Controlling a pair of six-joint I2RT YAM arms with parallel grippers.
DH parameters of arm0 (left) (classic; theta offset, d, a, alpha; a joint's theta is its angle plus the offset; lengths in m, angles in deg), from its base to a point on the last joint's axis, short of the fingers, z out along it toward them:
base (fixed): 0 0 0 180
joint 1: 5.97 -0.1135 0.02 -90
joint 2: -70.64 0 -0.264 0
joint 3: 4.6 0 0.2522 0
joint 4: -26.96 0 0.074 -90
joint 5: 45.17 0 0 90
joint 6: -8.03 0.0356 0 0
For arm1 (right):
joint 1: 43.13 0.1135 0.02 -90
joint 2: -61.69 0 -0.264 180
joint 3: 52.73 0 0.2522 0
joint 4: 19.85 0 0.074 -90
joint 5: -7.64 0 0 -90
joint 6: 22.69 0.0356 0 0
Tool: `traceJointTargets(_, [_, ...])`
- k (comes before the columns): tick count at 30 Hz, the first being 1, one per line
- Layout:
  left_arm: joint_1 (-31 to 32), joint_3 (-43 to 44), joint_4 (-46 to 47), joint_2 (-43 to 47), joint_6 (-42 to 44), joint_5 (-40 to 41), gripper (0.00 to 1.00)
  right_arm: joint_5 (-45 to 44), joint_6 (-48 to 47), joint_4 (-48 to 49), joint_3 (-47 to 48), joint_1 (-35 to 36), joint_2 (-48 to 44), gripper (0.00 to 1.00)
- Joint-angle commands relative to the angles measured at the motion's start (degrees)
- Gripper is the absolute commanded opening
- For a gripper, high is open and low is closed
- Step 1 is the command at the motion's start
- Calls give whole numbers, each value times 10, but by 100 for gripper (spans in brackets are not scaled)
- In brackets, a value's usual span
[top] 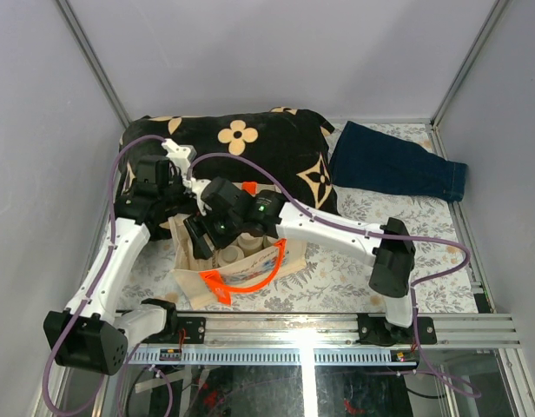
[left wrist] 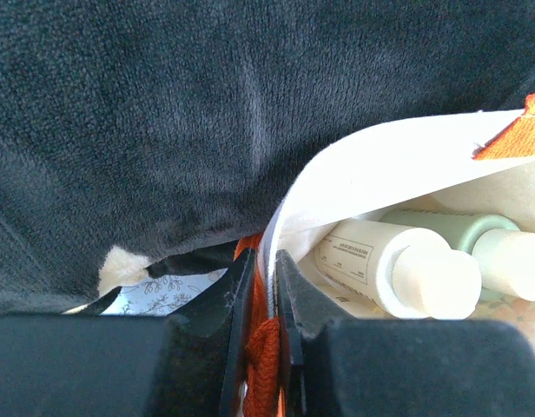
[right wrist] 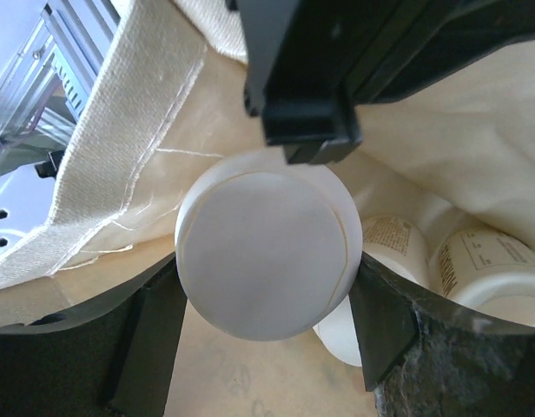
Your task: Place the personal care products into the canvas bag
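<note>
Bottle (right wrist: 267, 261) is hanging in the right tool's (right wrist: 267, 269) clamp inside the canvas bag (right wrist: 120, 130), left tool (left wrist: 260, 271) pinching the rim open.

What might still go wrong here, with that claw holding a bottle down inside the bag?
The right claw holds a smooth round bottle above the bottles already inside; released here, it might drop onto them and tip or roll. The left claw pinches only the rim of the canvas bag beside its orange strap; if that slips, the soft wall might sag against the right claw.
</note>
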State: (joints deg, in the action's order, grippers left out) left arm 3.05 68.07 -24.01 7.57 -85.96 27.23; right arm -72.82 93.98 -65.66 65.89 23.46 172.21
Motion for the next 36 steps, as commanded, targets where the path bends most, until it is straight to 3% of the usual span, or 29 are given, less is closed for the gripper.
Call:
traceJointTargets(1, [4,21,20,-10,3,-22,6,12,2,79,-2,11,-36,34])
traceJointTargets(3, [4,23,20,-11,4,-20,6,13,4,80,-12,12,-39,38])
traceJointTargets(10, [4,24,20,-15,5,-17,14,8,-7,65,-26,16,-65,69])
traceJointTargets(14, [4,26,20,-17,5,-15,18,-8,-17,45,-22,16,-84,99])
traceJointTargets(20, [4,32,20,-20,4,-13,18,-37,-24,12,8,16,-100,100])
traceJointTargets(25, [4,43,19,-19,1,-12,20,-127,-40,-32,41,15,-125,100])
traceJointTargets(27, [4,58,11,-18,-3,-12,32,-188,-46,-58,57,13,-138,99])
traceJointTargets(28, [4,70,4,-21,-5,-13,47,-216,-50,-76,69,11,-143,100])
traceJointTargets(29, [4,86,-5,-25,-7,-13,83,-241,-52,-94,82,6,-147,99])
traceJointTargets(30, [4,104,-15,-30,-8,-12,98,-260,-53,-112,96,-2,-150,99])
traceJointTargets(36, [4,178,-34,-33,-17,4,100,-279,-49,-181,110,-119,-175,99])
